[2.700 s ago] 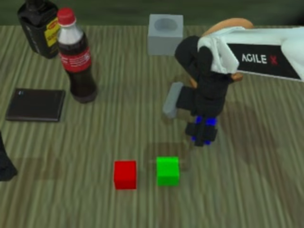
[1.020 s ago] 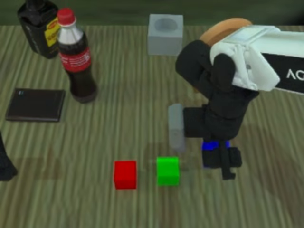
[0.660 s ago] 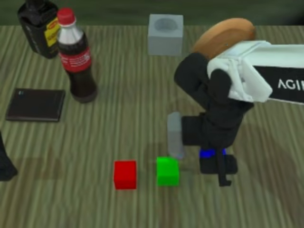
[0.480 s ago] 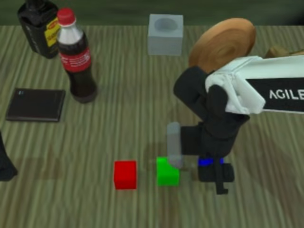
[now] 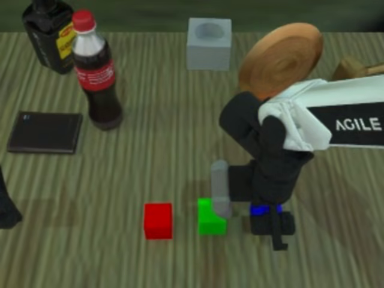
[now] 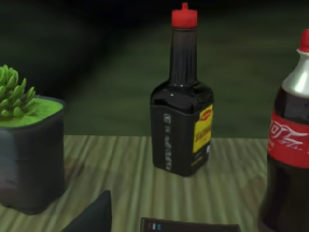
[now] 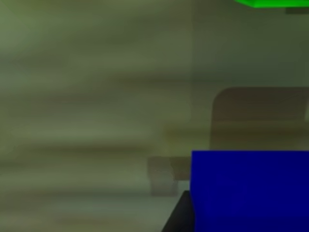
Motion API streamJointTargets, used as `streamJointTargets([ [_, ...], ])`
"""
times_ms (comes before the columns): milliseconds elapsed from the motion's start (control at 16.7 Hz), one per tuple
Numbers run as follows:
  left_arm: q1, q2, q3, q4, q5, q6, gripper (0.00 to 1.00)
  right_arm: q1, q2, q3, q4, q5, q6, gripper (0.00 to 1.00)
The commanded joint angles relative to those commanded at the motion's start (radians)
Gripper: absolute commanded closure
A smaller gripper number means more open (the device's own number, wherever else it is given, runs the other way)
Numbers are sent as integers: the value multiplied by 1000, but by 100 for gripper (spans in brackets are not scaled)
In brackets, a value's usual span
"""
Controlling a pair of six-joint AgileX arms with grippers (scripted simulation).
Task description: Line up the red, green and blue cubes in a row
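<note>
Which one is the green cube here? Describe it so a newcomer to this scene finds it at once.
Start at the cola bottle near the table's far left, then come to the near edge, where two small cubes sit side by side. The green cube is the right one, beside the red cube; the right hand hangs close on its other side.

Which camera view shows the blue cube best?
The right wrist view: the blue cube fills its corner. The top view shows only a blue sliver under the right gripper. The left wrist view shows none.
</note>
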Motion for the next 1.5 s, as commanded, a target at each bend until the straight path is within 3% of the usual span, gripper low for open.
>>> streamJointTargets([
  [660, 0, 0, 0, 0, 0, 0, 0, 0, 0, 0, 0, 0, 0, 2],
  [1260, 0, 0, 0, 0, 0, 0, 0, -1, -2, 3, -4, 0, -1, 0],
  [1500, 0, 0, 0, 0, 0, 0, 0, 3, -45, 70, -119, -1, -3, 0],
])
